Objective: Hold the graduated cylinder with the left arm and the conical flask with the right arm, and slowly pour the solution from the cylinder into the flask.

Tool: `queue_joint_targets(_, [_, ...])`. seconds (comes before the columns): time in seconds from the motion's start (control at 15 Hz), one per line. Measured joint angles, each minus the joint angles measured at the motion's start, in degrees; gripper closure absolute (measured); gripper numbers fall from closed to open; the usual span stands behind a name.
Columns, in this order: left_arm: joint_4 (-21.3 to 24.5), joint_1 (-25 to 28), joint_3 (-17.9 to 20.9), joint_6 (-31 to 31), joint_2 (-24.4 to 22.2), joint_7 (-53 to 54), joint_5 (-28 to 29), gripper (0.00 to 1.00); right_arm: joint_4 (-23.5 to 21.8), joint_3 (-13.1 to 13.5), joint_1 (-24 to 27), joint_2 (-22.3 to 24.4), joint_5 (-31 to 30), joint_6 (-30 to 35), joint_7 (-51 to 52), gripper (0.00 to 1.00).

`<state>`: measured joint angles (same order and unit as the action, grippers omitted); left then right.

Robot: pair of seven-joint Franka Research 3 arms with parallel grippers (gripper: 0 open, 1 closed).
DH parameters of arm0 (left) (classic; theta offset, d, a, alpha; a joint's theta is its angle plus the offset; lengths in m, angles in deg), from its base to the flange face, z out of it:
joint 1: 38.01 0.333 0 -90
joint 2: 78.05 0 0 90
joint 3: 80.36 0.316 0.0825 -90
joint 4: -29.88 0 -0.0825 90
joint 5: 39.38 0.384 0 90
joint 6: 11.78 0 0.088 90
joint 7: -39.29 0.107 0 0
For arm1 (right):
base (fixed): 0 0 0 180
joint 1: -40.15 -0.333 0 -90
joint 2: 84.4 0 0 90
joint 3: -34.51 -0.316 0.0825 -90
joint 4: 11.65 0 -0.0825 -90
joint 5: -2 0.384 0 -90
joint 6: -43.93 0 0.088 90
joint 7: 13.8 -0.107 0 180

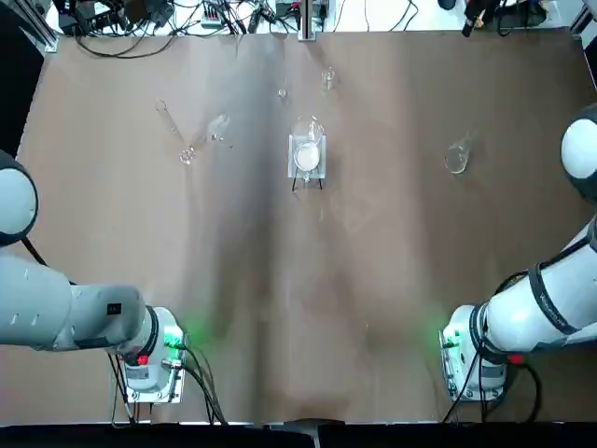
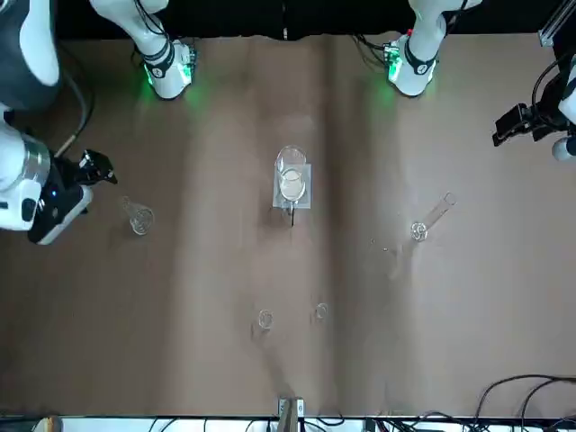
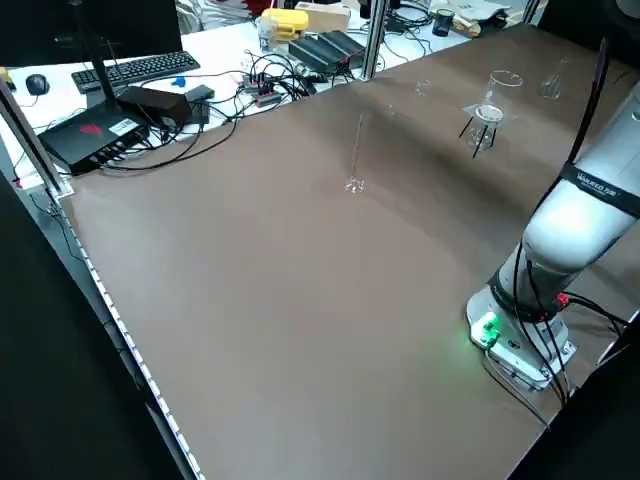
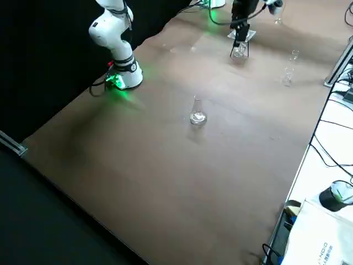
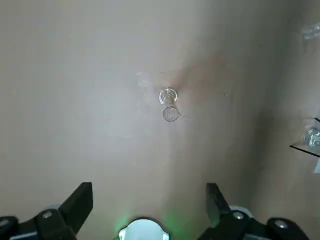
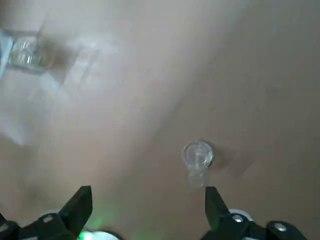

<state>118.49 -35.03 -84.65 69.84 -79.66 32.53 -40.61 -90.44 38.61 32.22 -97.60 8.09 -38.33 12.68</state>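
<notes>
The graduated cylinder (image 1: pixel 173 132) stands upright on the table's far left, a thin clear tube on a small round foot, also seen in the left side view (image 3: pixel 356 155). My left gripper (image 5: pixel 149 188) hovers open high above it, looking down on its mouth (image 5: pixel 168 104). The conical flask (image 1: pixel 456 159) stands on the far right of the table. My right gripper (image 6: pixel 148 190) hangs open well above the flask (image 6: pixel 198 155), nothing between its fingers. In the front view the left gripper (image 2: pixel 520 122) and right gripper (image 2: pixel 92 168) are both off to the table's sides.
A glass vessel with a white disc in a square frame (image 1: pixel 307 155) stands at the table's middle. Two small glass pieces (image 1: pixel 328 77) (image 1: pixel 282 93) stand behind it. Cables and electronics (image 3: pixel 150 105) lie beyond the far edge. The arm bases (image 1: pixel 154 359) (image 1: pixel 471 359) glow green near me.
</notes>
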Motion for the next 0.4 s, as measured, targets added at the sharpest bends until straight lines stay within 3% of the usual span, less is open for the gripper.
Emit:
queue_joint_targets(0.2, [0.0, 0.1, 0.0, 0.0, 0.0, 0.0, 0.0, 0.0, -1.4, 0.2, -0.2, 3.1, -0.5, 0.4, -10.6, 0.0])
queue_joint_targets(0.4, [0.0, 0.1, 0.0, 0.0, 0.0, 0.0, 0.0, 0.0, -4.1, 0.7, 0.2, 6.9, -0.8, 0.4, -13.2, 0.0])
